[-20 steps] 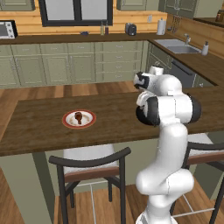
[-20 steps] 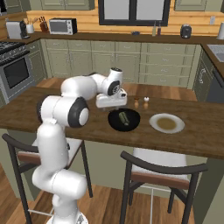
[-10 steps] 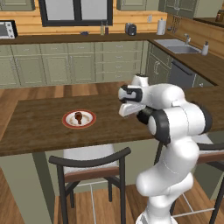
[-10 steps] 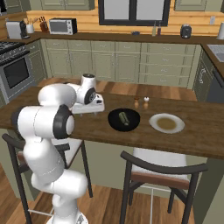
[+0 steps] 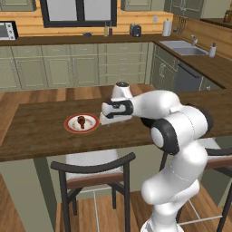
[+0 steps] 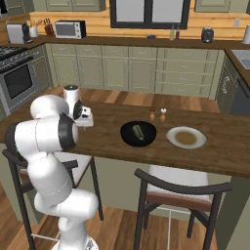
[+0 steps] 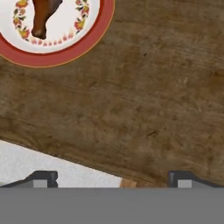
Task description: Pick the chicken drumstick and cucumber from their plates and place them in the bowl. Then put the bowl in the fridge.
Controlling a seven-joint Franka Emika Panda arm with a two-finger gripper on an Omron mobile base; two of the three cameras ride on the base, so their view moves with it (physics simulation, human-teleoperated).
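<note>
**Arm swung across the counter to the red-rimmed plate**

Since a second ago the arm has swept from above the black bowl (image 6: 138, 133) along the wooden counter (image 5: 41, 131) and now hangs just beside the red-rimmed plate (image 5: 81, 123). The chicken drumstick (image 5: 81, 120) lies on that plate. The cucumber (image 6: 138, 132) lies in the bowl, and the cream plate (image 6: 185, 137) sits bare just beside it, with two small shakers (image 6: 157, 113) behind them. Nothing stands between the hand and the drumstick.

The gripper (image 7: 112, 177) is spread wide and holds nothing; it appears to be above bare wood, though its height over the counter is hard to judge.
</note>
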